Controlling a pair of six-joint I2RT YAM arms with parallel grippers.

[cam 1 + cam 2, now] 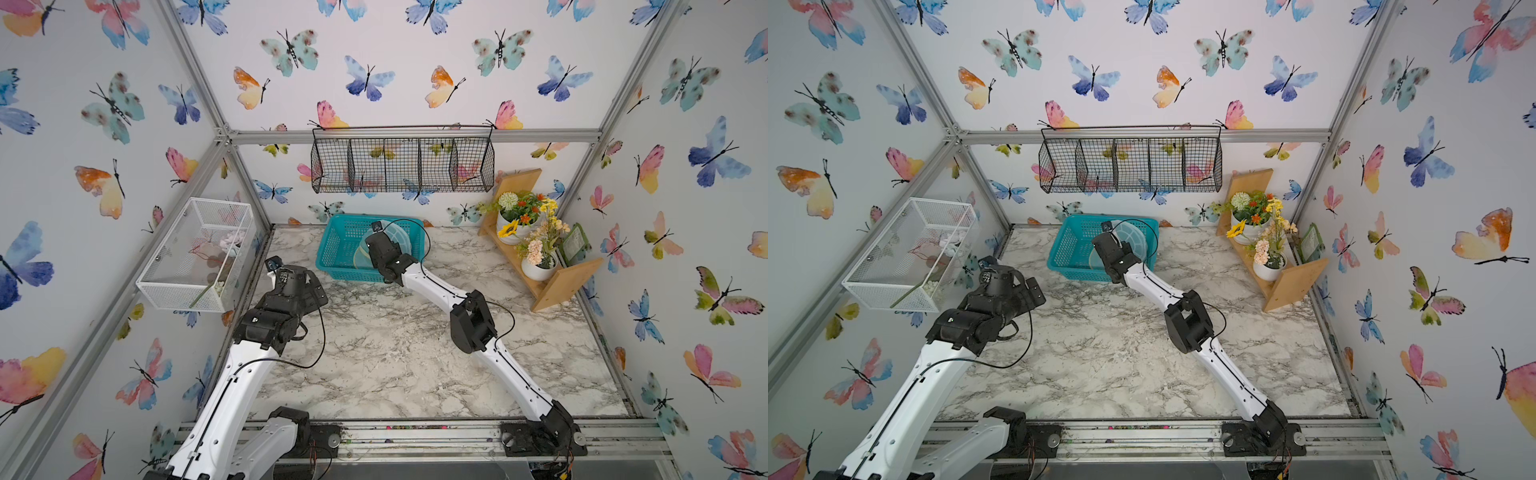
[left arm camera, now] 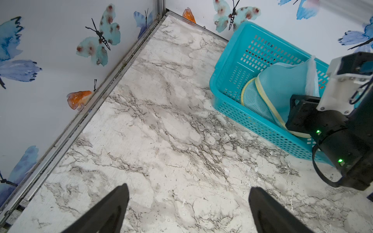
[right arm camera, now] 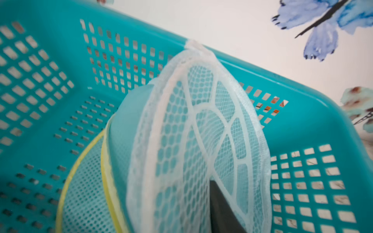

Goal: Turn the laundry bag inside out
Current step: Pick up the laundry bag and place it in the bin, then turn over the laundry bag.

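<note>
Laundry bag [image 3: 191,131]: turquoise mesh, yellow piping, lying in the teal basket [image 1: 340,245] at the table's [image 1: 395,353] far edge, with its white ribbed round end upright. Right hand [image 3: 201,193]: narrow, nipping that ribbed end; one finger visible. Left hand [image 2: 188,186]: wide, over the table near its left edge.

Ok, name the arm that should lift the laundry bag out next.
Right. One of the right fingers lies against the laundry bag inside the basket; the left fingers stand open over the tabletop, apart from both.

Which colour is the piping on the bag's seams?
Yellow; the piping shows best in the right wrist view.
</note>
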